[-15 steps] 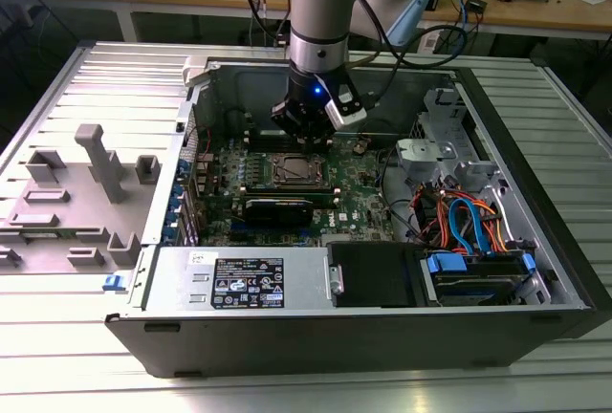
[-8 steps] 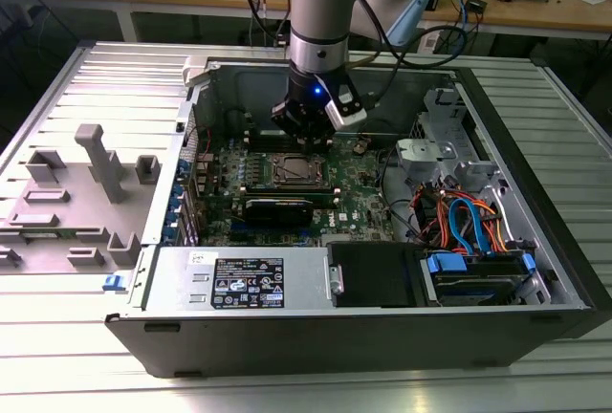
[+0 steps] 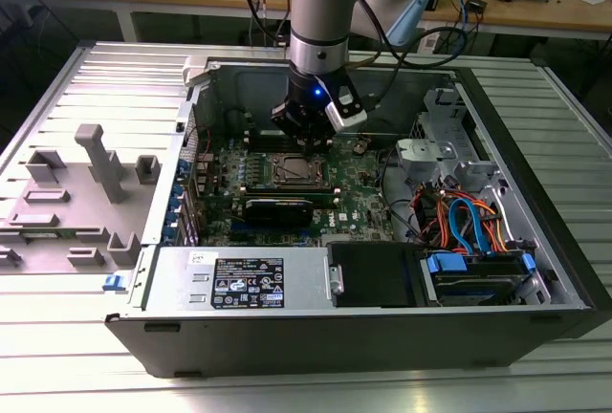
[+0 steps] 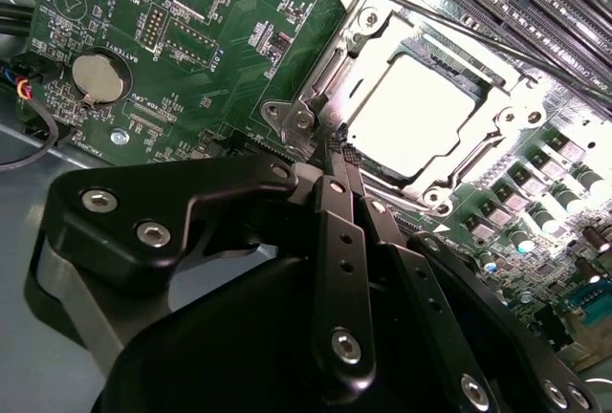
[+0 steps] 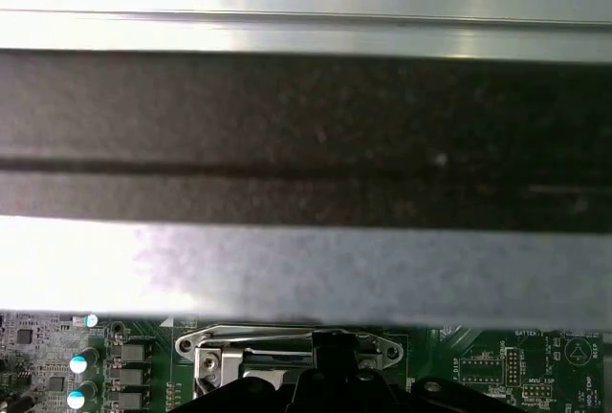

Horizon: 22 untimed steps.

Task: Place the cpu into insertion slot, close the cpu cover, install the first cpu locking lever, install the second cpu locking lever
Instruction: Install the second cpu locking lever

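The cpu (image 4: 430, 107) lies flat in the insertion slot (image 3: 294, 170), its silver top bright. The cpu cover (image 4: 368, 21) is down over it, framing the chip on all sides. My gripper (image 4: 337, 150) is shut with nothing between its fingers, and its tip sits at the socket's corner bracket (image 4: 304, 119). In the exterior view the gripper (image 3: 304, 134) hangs low over the far edge of the socket. In the first wrist view the gripper (image 5: 330, 341) meets the socket frame (image 5: 220, 348), where a thin wire lever (image 5: 249, 333) runs along the edge.
Long black memory slots (image 4: 535, 2) flank the socket, and a coin battery (image 4: 100, 78) sits on the green board. A black card (image 3: 277, 207) lies just in front of the socket. Drive cage and coloured cables (image 3: 469, 222) fill the exterior view's right; a grey fixture (image 3: 96, 184) stands outside the case.
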Each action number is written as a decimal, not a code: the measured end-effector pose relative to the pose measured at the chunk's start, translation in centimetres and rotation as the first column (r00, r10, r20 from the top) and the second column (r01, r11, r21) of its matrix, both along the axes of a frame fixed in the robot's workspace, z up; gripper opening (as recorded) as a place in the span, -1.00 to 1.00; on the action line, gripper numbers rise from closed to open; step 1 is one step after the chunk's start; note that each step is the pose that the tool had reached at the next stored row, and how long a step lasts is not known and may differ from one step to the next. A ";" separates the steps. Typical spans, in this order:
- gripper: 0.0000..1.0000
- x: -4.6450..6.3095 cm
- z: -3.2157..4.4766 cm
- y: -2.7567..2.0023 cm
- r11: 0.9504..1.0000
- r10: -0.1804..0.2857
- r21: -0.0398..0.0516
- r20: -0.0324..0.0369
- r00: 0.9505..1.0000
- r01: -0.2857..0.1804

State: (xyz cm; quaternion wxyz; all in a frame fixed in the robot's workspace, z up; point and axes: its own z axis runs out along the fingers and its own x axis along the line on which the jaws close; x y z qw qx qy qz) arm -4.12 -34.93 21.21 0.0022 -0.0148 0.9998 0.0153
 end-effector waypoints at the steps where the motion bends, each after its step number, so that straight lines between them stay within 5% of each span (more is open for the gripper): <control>1: -0.79 0.0 0.00 0.00 1.000 0.000 0.000 0.000 1.000 0.000; 16: -0.79 0.0 0.43 -0.16 1.000 0.000 0.000 0.000 1.000 0.000; 22: -0.79 0.0 0.39 -0.84 1.000 0.000 -0.001 0.000 1.000 0.000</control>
